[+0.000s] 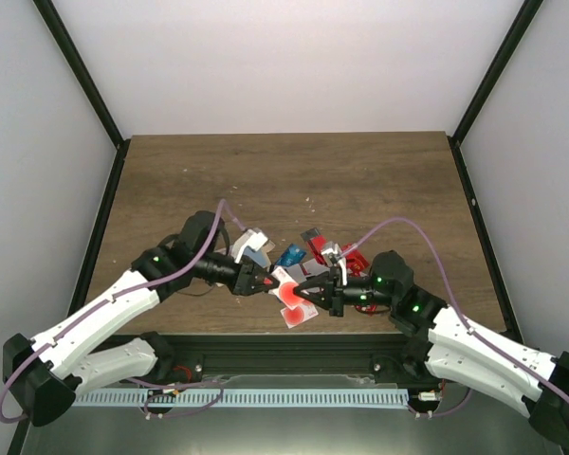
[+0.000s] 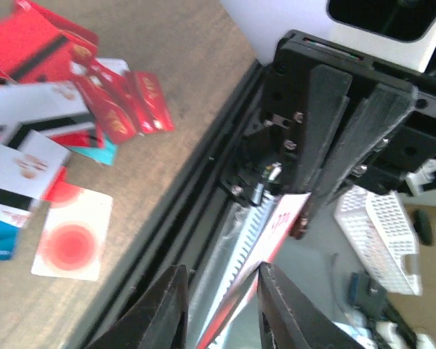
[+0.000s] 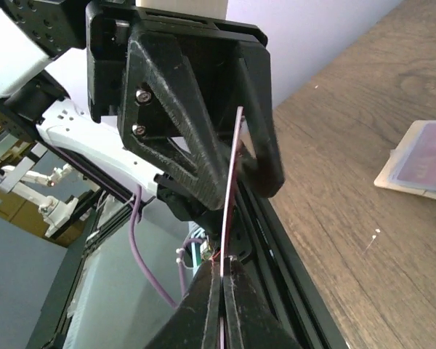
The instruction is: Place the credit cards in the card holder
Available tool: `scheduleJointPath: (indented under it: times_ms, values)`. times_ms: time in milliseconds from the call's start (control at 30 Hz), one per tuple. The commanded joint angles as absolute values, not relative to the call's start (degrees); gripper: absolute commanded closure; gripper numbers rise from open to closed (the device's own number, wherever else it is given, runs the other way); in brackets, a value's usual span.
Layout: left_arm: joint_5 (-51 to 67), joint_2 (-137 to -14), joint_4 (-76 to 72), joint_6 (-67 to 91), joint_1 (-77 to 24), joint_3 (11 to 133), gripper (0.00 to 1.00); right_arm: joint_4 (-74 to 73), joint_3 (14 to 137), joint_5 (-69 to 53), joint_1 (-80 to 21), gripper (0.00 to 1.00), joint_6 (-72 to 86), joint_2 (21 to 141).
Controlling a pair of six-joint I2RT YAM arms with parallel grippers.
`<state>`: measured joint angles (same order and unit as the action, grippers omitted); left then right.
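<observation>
Two robot arms meet tip to tip just inside the middle of the near edge of the desk [image 1: 360, 171], with a single card passing between them. The right end effector [image 3: 221, 291] is pinched fully shut on the held card [image 3: 231, 182], seen edge-on as a thin pale line. The left end effector [image 2: 218, 309] has its fingers a little apart, and the same card runs through the gap unclamped. This looks like a hand-over, probably to give the right arm a better grip for slotting. The other credit cards [image 2: 58, 109] lie in a loose heap on the desk just beyond the meeting point: mostly red, some white with a black stripe, a few teal. A white card with a red disc [image 2: 71, 236] lies apart, closest to the near edge. What looks like the card holder [image 3: 421, 163] — tan and flat — rests at the heap's left end, farther from the near edge than the left end effector. Red print on the held card and gold marks on the red cards are too blurred to read.
</observation>
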<state>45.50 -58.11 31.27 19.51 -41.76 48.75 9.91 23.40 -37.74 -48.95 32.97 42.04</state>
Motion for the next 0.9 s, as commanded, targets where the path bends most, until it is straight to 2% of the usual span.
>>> scheduleJointPath:
  times_ms: [0,67,233,367,500,633,867]
  values:
    - [26.3,-55.1,30.4,22.4,-41.0,51.5,0.63,17.7,23.6,-35.8,-49.3,0.99,37.1,41.7]
    - [20.4,-52.0,28.2,24.4,-39.1,49.0,0.52,23.5,23.6,-33.2,-49.3,0.99,39.9,42.6]
    - [26.1,-44.9,18.1,30.3,-35.3,43.0,0.35,37.8,24.4,-27.8,-49.3,0.99,45.4,48.2]
    - [31.8,-39.5,5.2,37.3,-35.2,37.1,0.33,52.2,25.2,-29.5,-49.3,0.99,49.9,55.0]
    - [34.9,-37.0,-4.8,43.6,-35.3,33.2,0.36,60.5,28.5,-32.5,-49.3,0.99,53.3,61.0]
    - [35.1,-34.8,-9.0,45.1,-35.2,31.8,0.42,62.8,30.7,-32.4,-49.3,0.99,54.6,63.8]
    - [34.9,-35.7,-11.9,45.9,-35.2,31.9,0.65,67.6,32.2,-33.7,-49.4,0.99,57.4,67.8]
